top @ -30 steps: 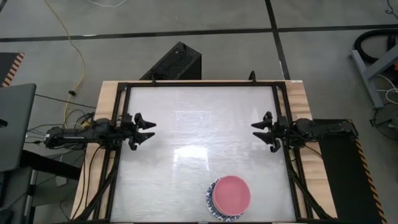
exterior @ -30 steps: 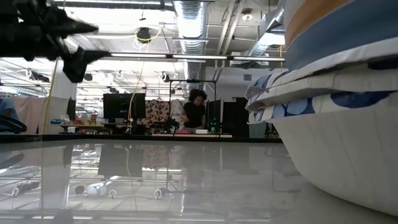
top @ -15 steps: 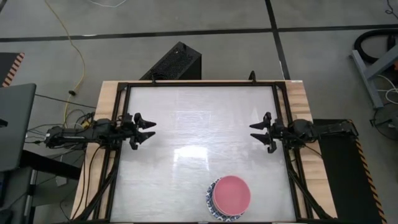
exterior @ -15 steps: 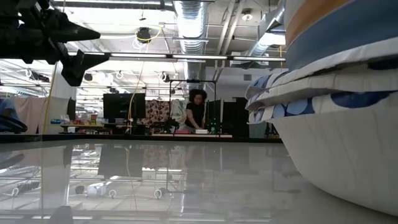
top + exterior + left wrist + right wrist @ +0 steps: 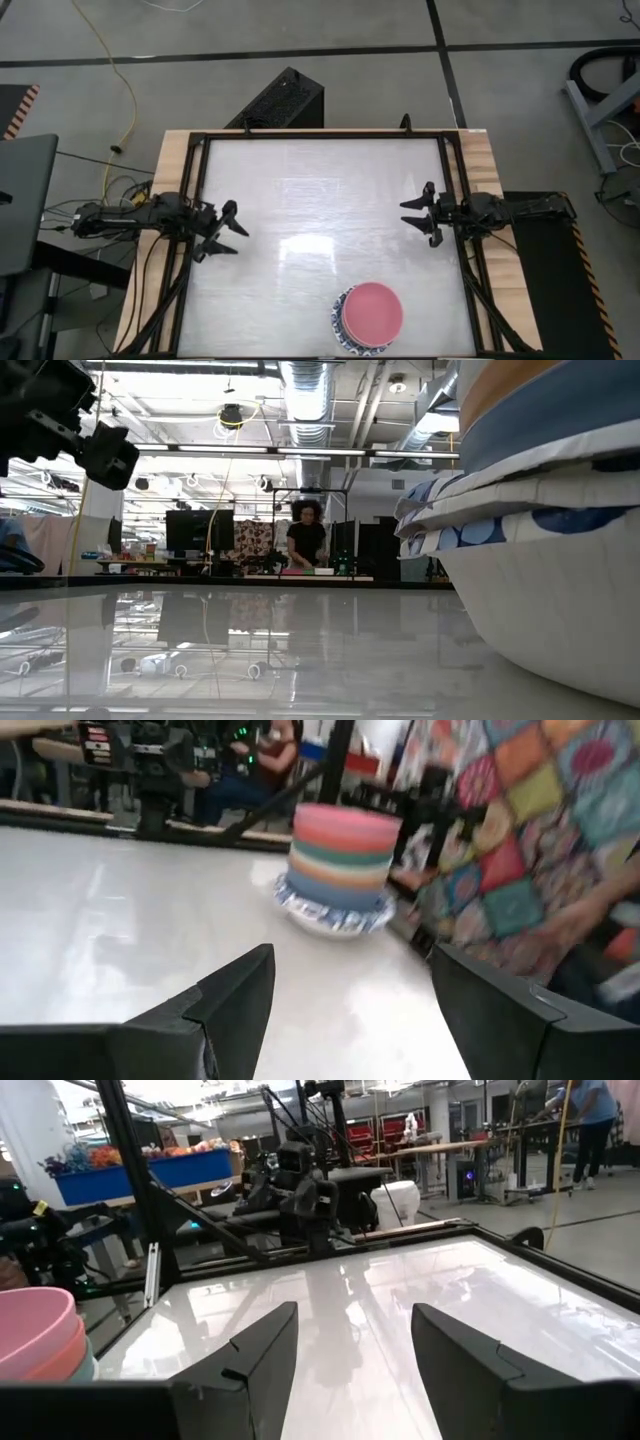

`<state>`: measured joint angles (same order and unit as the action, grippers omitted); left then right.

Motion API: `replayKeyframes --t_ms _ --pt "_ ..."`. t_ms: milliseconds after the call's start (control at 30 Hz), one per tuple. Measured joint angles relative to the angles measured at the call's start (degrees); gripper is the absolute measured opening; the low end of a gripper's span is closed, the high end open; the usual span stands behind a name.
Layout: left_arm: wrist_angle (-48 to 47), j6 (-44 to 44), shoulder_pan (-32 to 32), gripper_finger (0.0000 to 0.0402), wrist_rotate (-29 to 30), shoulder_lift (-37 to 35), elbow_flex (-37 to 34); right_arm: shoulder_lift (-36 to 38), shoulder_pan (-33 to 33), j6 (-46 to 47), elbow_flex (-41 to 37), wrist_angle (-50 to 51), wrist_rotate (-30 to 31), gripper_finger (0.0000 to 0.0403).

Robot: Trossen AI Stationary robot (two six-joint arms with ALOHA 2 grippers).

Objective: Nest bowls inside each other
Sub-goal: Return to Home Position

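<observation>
Glossy white counter [image 5: 320, 190]: left pincer [image 5: 226, 230] and right pincer [image 5: 412, 220] both spread, holding nothing, at opposite sides. Closer to the right one, by the counter's edge, the bowls [image 5: 368, 315] stand nested in one stack, pink on top; nesting looks done.

Both arms are matte black throughout, built of slim, rounded links that thicken at the joints. The left arm [image 5: 130, 215] has loose dark cables [image 5: 148, 265] hanging near its base; the right arm [image 5: 520, 208] has the same dark, tubular build. The left end effector [image 5: 226, 230] and right end effector [image 5: 412, 213] each bear two black fingers [image 5: 250, 1365], broad and wedge-shaped, with faceted faces, stepped edges and a dull sheen.
</observation>
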<state>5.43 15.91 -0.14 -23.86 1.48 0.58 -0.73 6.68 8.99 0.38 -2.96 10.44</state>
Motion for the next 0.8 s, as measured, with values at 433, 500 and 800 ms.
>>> replayKeyframes --t_ms 433,500,800 --pt "-1.9 -2.3 0.0 0.0257 3.3 0.0 0.2 0.0 0.0 0.0 0.0 0.3 0.0 0.0218" --pt "-2.0 -1.7 0.0 0.0257 4.5 0.0 0.2 0.0 0.0 0.1 0.0 0.3 0.0 0.0218" --pt "-2.3 -1.7 0.0 0.0257 8.4 0.0 0.2 0.0 0.0 0.1 -0.1 0.4 0.0 0.0218"
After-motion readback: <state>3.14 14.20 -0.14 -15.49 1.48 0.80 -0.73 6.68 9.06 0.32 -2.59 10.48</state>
